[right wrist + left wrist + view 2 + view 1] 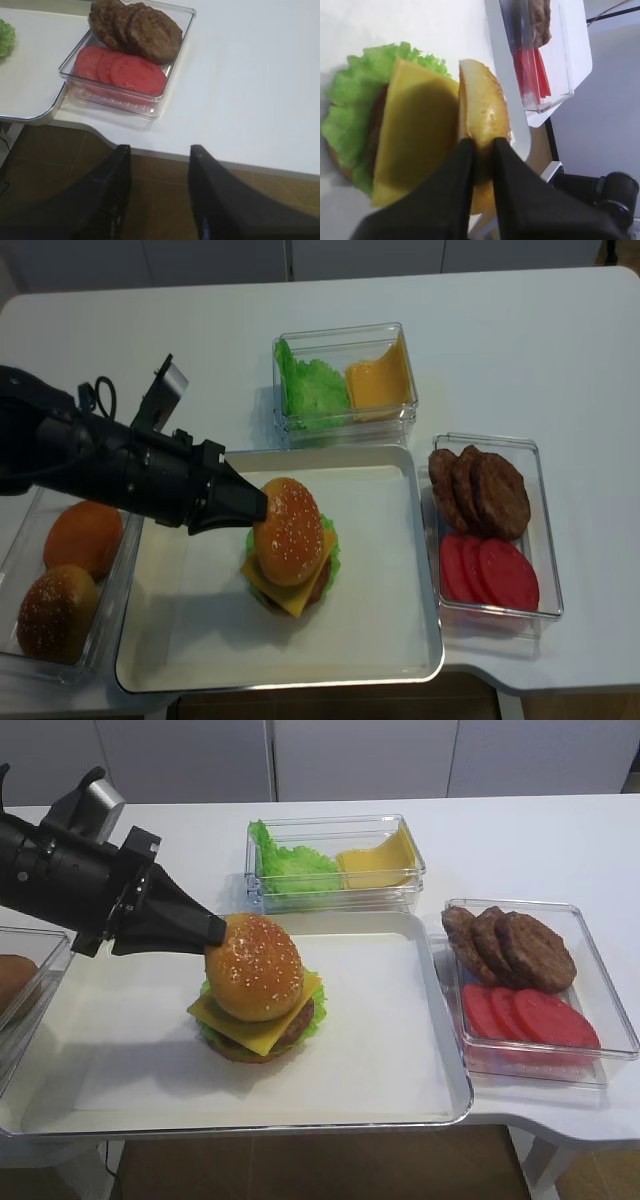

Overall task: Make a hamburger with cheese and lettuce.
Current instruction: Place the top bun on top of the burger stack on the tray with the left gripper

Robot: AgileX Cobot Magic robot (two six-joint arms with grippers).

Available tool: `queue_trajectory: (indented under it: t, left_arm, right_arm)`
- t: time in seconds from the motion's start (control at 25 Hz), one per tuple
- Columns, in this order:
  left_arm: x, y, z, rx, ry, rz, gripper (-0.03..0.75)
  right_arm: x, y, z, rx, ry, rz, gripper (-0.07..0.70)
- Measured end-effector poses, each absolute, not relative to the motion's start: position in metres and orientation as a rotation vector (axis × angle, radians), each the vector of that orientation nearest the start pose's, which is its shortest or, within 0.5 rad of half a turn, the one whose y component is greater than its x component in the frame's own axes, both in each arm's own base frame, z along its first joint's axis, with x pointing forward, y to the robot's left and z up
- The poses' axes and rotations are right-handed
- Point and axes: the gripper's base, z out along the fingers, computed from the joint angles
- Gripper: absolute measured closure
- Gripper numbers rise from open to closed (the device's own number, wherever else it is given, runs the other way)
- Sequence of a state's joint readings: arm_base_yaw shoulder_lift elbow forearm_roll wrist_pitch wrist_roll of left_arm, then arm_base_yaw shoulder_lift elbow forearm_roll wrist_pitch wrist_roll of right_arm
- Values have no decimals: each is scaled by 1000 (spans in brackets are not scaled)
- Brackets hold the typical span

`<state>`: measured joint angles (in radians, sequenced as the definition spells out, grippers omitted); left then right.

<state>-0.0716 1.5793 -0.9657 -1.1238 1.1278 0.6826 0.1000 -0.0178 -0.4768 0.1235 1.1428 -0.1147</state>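
Observation:
The hamburger [258, 1010] stands in the middle of the white tray [390, 1030]. Its layers are a bottom bun, the frilly green lettuce [350, 105], a brown patty, the yellow cheese [415, 125] square and a sesame top bun [255, 968]. My left gripper [215, 932] comes in from the left and is shut on the top bun's left edge [485, 105]. The bun rests tilted on the cheese. My right gripper [160, 150] hangs off the table's front edge, over the floor, with its jaws apart and nothing between them.
A clear box [335, 865] behind the tray holds a heap of lettuce leaves and cheese slices. Another box [600, 1010] to the right holds patties and tomato slices. At the left a box [115, 575] holds two spare buns.

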Motion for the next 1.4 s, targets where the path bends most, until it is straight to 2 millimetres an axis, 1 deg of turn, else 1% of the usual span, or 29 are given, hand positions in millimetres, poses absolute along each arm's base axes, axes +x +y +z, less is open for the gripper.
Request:
queue_trajectory:
  t: [0.32,0.68,0.96,1.4]
  left_arm:
    - [280,-98,253,259,2503,-1432,654]
    - [278,-99,254,279,2497,-1454,657]
    - [281,-100,258,240,2448,-1501,658]
    - [281,-100,255,271,2466,-1478,658]
  right_arm:
    - [-10,9,265,-235,2115,143,342]
    - [-10,9,265,-235,2115,143,342]
    - [-10,9,265,-235,2115,143,342]
    - [-10,9,265,-233,2116,145,342]
